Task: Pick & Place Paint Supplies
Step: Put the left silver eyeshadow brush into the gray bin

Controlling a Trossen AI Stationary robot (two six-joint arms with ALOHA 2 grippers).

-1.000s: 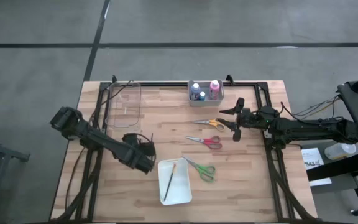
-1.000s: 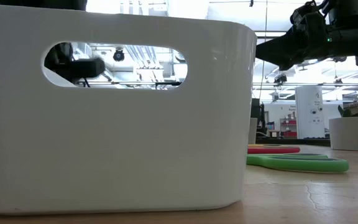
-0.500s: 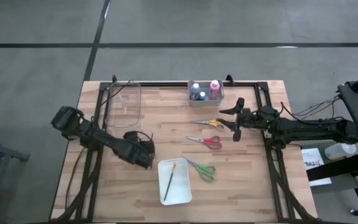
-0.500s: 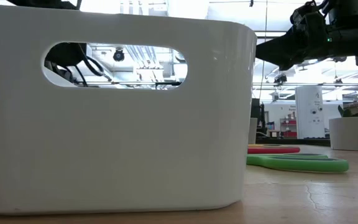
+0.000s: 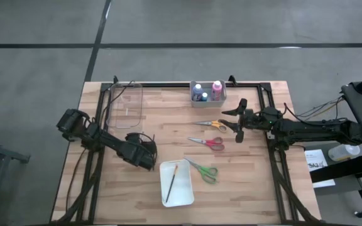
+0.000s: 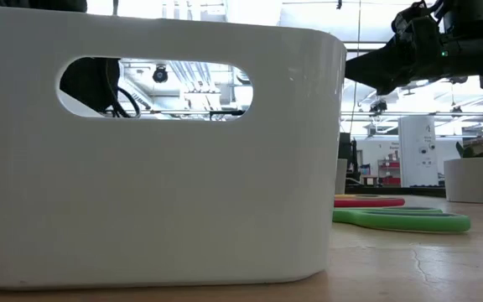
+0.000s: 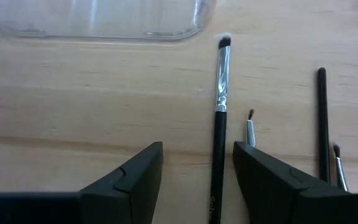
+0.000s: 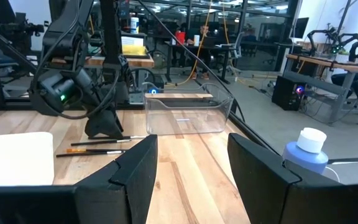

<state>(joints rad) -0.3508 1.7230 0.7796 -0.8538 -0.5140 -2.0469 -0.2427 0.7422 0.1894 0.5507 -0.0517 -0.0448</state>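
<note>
My left gripper (image 5: pixel 147 157) (image 7: pixel 197 152) points steeply down at the table's left-centre, open. Its fingers stand on either side of a thin dark brush (image 7: pixel 219 137) that lies flat on the wood; I see no touch. More brushes (image 7: pixel 321 124) (image 7: pixel 250 130) lie beside it. One brush (image 5: pixel 171 178) lies in the white bin (image 5: pixel 184 194). Orange scissors (image 5: pixel 211 125), red scissors (image 5: pixel 207 142) and green scissors (image 5: pixel 203 170) lie flat mid-table. Capped bottles (image 5: pixel 217 87) stand in a small bin (image 5: pixel 207 98) at the far edge. My right gripper (image 5: pixel 239 120) (image 8: pixel 191 146) hovers open and level near the orange scissors.
A clear plastic container (image 5: pixel 126 103) (image 7: pixel 98 15) stands at the far left, just beyond the brushes. The white bin (image 6: pixel 141 151) fills most of the low view. A black frame (image 5: pixel 168 83) runs along the table's edges. Bare wood lies between the clear container and the scissors.
My left gripper has sunk toward the table over the brushes, staying open. My right arm has kept still.
</note>
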